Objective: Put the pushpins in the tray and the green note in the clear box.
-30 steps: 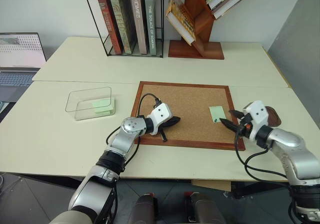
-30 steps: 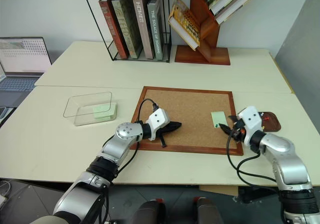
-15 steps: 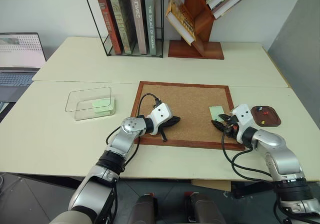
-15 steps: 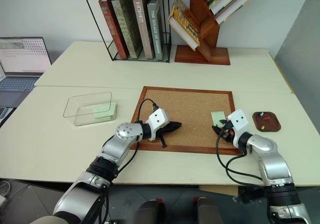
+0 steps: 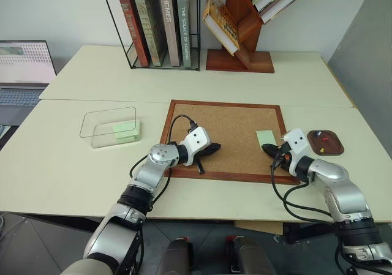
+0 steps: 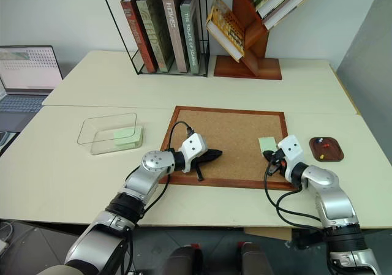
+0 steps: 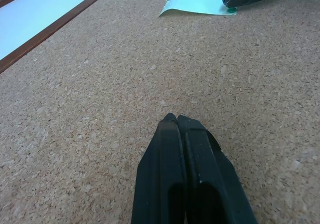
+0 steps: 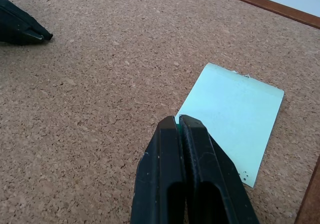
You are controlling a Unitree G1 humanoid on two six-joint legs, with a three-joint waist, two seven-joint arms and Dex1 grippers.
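The green note (image 5: 266,138) lies flat near the right edge of the cork board (image 5: 229,131). My right gripper (image 8: 177,118) is shut at the note's near left corner, its tips down on the board. A speck of darker green, the green pushpin (image 7: 231,9), shows between the tips. The dark brown tray (image 5: 334,147) sits on the table just right of the board, with a red-orange pushpin (image 5: 319,136) in it. Over the board's left part, my left gripper (image 5: 215,146) rests shut and empty. The clear box (image 5: 92,127) stands far left.
A pale green pad (image 5: 125,129) lies against the clear box's right side. A wire rack of books (image 5: 160,24) and a wooden book stand (image 5: 240,54) are at the back. A laptop (image 5: 21,73) sits far left.
My right gripper moved left from beside the tray to the note's corner, sank to the board and shut. The tray is now uncovered. The left arm stayed still.
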